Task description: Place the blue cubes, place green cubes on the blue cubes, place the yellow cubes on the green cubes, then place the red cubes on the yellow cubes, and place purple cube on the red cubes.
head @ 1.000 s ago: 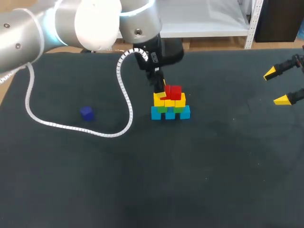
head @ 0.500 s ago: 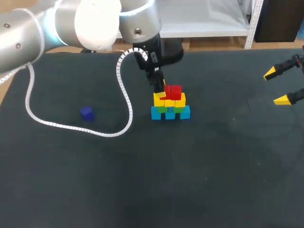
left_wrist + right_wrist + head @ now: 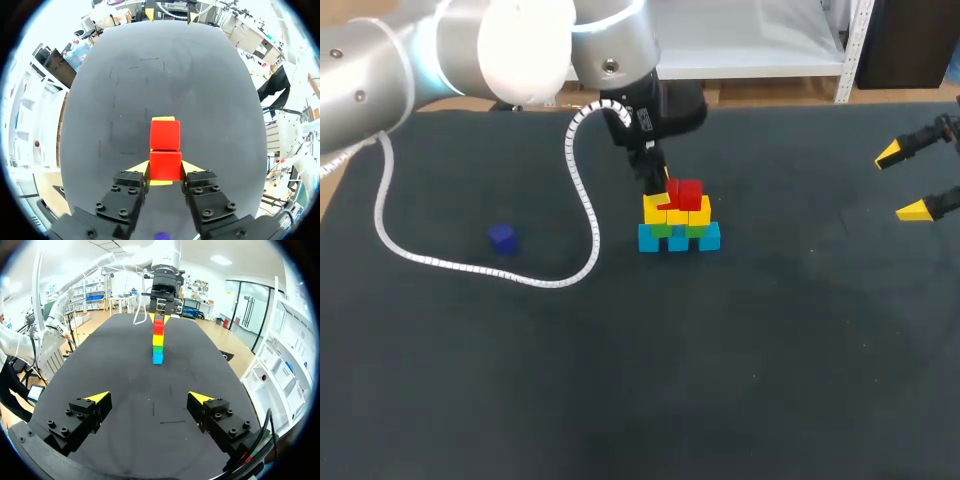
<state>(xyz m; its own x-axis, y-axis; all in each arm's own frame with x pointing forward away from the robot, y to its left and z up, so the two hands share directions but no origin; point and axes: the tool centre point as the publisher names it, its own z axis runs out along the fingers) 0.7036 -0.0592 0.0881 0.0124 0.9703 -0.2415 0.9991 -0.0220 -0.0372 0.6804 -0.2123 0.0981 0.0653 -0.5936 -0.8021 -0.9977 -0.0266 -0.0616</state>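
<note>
A stepped stack of cubes [image 3: 678,222] stands mid-table: light blue cubes [image 3: 680,239] at the base, green [image 3: 663,230] above them, yellow [image 3: 698,213] over those, and red on top. My left gripper [image 3: 662,192] comes down at the stack's left top and is shut on a red cube [image 3: 165,165], which sits on the yellow layer against a second red cube [image 3: 165,135]. A purple cube [image 3: 502,238] lies alone on the table, far left of the stack. My right gripper [image 3: 903,182] hangs open at the right edge, with nothing between its fingers [image 3: 150,399], facing the stack [image 3: 158,342].
A white coiled cable [image 3: 555,282] from my left arm loops over the black table [image 3: 720,380], between the purple cube and the stack.
</note>
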